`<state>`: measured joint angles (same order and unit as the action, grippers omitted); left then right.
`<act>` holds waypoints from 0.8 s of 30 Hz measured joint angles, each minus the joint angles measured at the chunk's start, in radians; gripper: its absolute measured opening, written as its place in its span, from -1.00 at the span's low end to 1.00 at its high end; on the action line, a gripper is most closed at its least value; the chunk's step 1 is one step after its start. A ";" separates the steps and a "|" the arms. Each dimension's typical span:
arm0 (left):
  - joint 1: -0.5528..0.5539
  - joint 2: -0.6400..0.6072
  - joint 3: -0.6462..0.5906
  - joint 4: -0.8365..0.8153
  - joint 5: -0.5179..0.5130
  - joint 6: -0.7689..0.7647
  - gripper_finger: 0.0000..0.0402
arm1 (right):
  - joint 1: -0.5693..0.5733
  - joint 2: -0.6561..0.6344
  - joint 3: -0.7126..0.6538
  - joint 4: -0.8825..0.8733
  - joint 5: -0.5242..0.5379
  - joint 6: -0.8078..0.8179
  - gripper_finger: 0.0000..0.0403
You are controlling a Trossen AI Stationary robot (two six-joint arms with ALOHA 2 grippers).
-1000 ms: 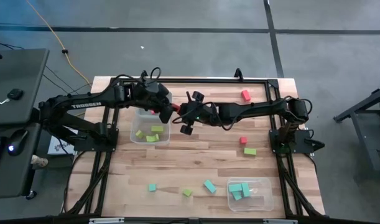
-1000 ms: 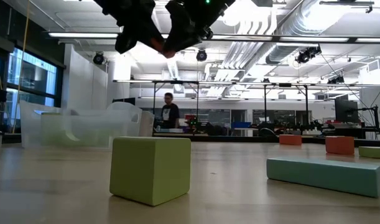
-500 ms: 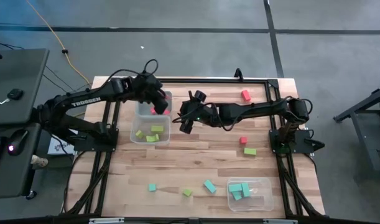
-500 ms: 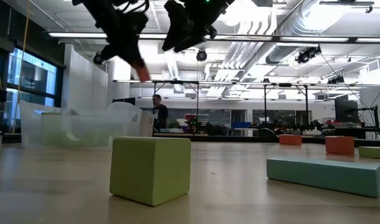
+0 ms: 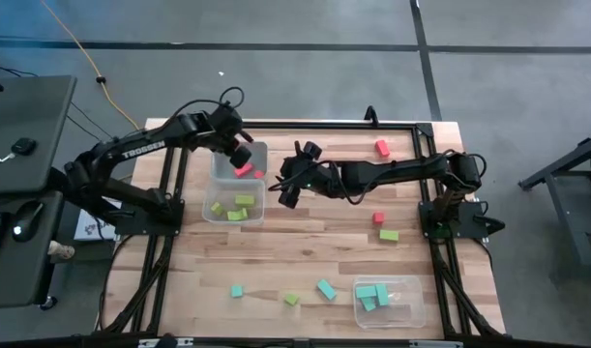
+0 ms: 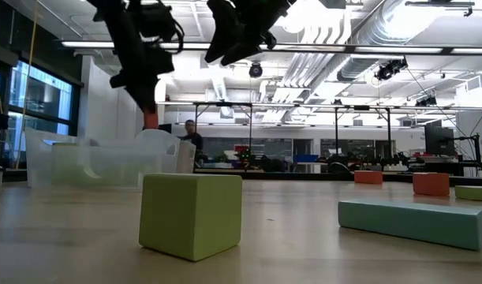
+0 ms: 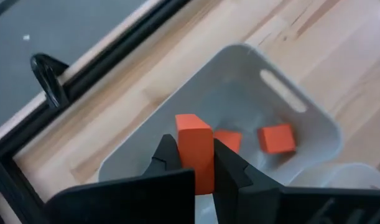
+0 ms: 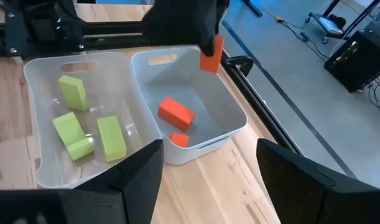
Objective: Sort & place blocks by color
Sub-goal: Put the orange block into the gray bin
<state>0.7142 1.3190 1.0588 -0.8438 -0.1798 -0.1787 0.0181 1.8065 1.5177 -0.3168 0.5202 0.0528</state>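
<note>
Three clear tubs are on the table: one with red blocks (image 8: 176,113) – two lying in it – joined to one holding four lime green blocks (image 8: 112,138) around ten o'clock, and a third tub (image 5: 403,300) at five o'clock with about three teal blocks (image 5: 371,294). Loose on the wood lie two red, two lime green and two teal pieces.

The left gripper (image 7: 196,163) hangs over the red tub (image 7: 314,121), fingers pinched on a red bar (image 7: 194,149) – a plain matte orange-red block, held upright. The right gripper (image 8: 208,180) sits just beside the paired tubs, toward the table's centre, fingers spread wide and holding nothing.
</note>
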 joint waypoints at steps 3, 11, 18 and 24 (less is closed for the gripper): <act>0.000 0.042 0.000 -0.006 0.012 0.000 -1.00 | 0.000 0.000 0.000 0.000 0.000 0.000 0.23; 0.000 0.166 -0.001 -0.045 0.067 0.016 -1.00 | 0.000 0.000 0.000 0.000 0.000 0.000 0.23; 0.000 0.262 -0.001 -0.066 0.063 0.044 -1.00 | 0.000 0.000 0.000 0.000 0.000 0.000 0.23; 0.000 0.309 -0.001 -0.076 0.034 0.044 -1.00 | 0.000 0.000 0.000 0.000 0.000 0.000 0.23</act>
<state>0.7139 1.6280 1.0576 -0.9201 -0.1457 -0.1345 0.0181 1.8065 1.5177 -0.3172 0.5205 0.0528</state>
